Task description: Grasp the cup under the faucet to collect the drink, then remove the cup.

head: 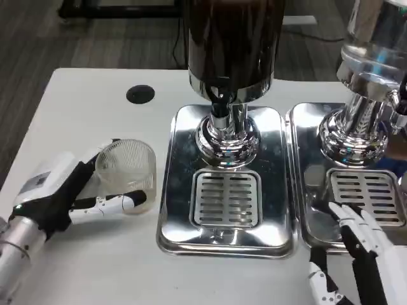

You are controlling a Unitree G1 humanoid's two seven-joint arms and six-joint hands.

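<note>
So the cup (127, 173) is a clear ribbed plastic one, and it's sitting off to the left of the middle drip tray (226, 184), standing roughly upright, with its rim end up. It's not under the faucet (220, 101); that dark spout hangs over the tray's back half, well to the right of the cup. The left hand (76, 194) is open around the cup: one white and black finger reaches along its near side, and the other side of the hand comes around the far wall, but it isn't gripping it yet. The tray itself is shiny steel with a slotted grate (226, 200) toward the front and a chrome pedestal (227, 136) behind it, holding up the dark drink tank (232, 38). Right of that tray there's a second tray (305, 210) just beside it, with its own grate and chrome column under a clear tank (375, 44). The right hand (359, 244) is down at the front of that second tray, fingers spread apart and holding nothing, fingertips over the grate's near edge. Behind the cup, further back on the white counter (82, 108), there's a round black hole cover (140, 94).
</note>
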